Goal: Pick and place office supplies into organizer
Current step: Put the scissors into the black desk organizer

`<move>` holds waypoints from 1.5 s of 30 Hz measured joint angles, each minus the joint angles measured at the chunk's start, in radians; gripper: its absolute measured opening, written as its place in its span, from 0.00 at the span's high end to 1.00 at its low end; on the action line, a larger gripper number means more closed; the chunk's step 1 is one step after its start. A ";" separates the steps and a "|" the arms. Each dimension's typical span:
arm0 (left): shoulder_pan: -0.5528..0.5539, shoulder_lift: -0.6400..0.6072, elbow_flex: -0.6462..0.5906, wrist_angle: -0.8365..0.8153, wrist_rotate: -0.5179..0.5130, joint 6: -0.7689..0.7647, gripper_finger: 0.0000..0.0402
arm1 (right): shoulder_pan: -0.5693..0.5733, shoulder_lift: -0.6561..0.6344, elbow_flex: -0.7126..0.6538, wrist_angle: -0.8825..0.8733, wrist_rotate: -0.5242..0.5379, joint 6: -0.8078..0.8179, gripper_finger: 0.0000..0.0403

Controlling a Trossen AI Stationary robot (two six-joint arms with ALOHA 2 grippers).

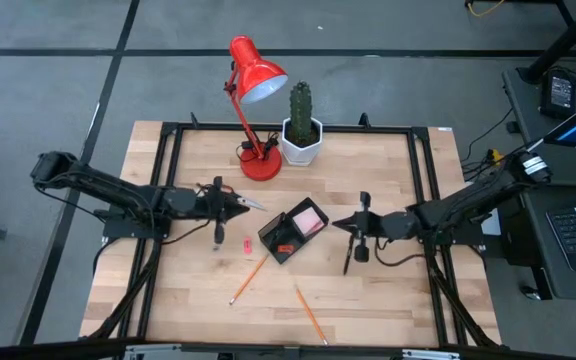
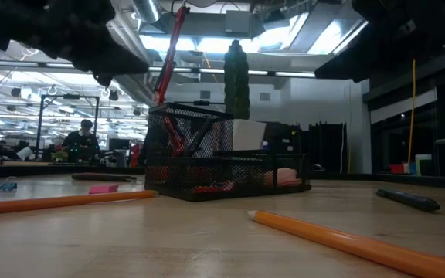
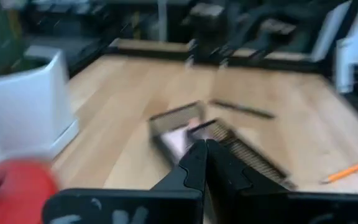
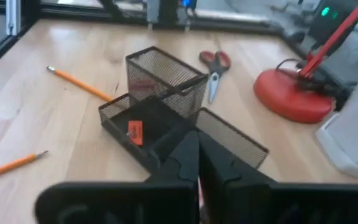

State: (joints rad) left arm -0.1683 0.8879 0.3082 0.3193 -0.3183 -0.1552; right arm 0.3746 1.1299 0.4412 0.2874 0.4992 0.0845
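Observation:
The black mesh organizer point(image 1: 293, 232) point(image 4: 160, 93) stands mid-table with a pink sticky-note pad point(image 1: 310, 218) and a small red piece point(image 4: 134, 130) inside. Red-handled scissors point(image 4: 215, 65) lie flat on the table to its left. Two orange pencils point(image 1: 250, 278) point(image 1: 311, 315) lie toward the near edge. A black pen point(image 1: 348, 262) and a tiny pink piece point(image 1: 246, 245) also lie on the wood. My left gripper point(image 1: 246, 203) point(image 3: 205, 152) is shut and raised left of the organizer, above the scissors. My right gripper point(image 1: 343, 225) point(image 4: 197, 146) is shut, just right of the organizer.
A red desk lamp point(image 1: 258, 120) and a cactus in a white pot point(image 1: 301, 135) stand at the far edge behind the organizer. A black frame rail point(image 1: 288, 128) runs around the table. Bare wood lies along the near edge, around the pencils.

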 joint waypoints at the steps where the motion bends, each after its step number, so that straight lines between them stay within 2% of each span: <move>1: 0.005 0.000 0.022 -0.058 -0.027 -0.031 0.99 | -0.003 -0.008 -0.015 0.028 0.000 -0.012 0.98; 4: 0.028 0.006 0.102 -0.244 -0.121 -0.142 0.99 | -0.018 -0.043 -0.061 0.066 0.000 -0.019 0.96; 7: 0.051 0.018 0.178 -0.399 -0.192 -0.172 0.99 | -0.045 -0.073 -0.092 0.074 0.000 -0.017 0.94; 13: 0.085 0.031 0.255 -0.456 -0.213 -0.112 0.93 | -0.102 -0.094 -0.173 0.187 -0.020 -0.040 0.95; 19: 0.110 0.031 0.263 -0.499 -0.213 -0.181 0.83 | -0.147 -0.094 -0.287 0.410 -0.110 -0.086 0.98; 24: 0.195 0.031 0.262 -0.636 -0.201 -0.336 0.75 | -0.152 -0.094 -0.317 0.477 -0.111 -0.090 0.97; 33: 0.335 0.050 0.262 -0.664 -0.120 -0.339 0.71 | -0.155 -0.094 -0.309 0.481 -0.111 -0.093 0.95; 36: 0.381 0.088 0.278 -0.675 -0.061 -0.332 0.71 | -0.169 -0.094 -0.309 0.480 -0.111 -0.094 0.96; 40: 0.415 0.176 0.362 -0.725 0.023 -0.281 0.71 | -0.196 -0.094 -0.309 0.483 -0.111 -0.094 0.97; 45: 0.427 0.303 0.528 -0.987 0.011 -0.235 0.71 | -0.223 -0.094 -0.309 0.487 -0.111 -0.093 0.97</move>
State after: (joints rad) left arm 0.2586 1.1904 0.8361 -0.6681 -0.3074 -0.3906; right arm 0.1516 1.0359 0.1322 0.7746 0.3885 -0.0090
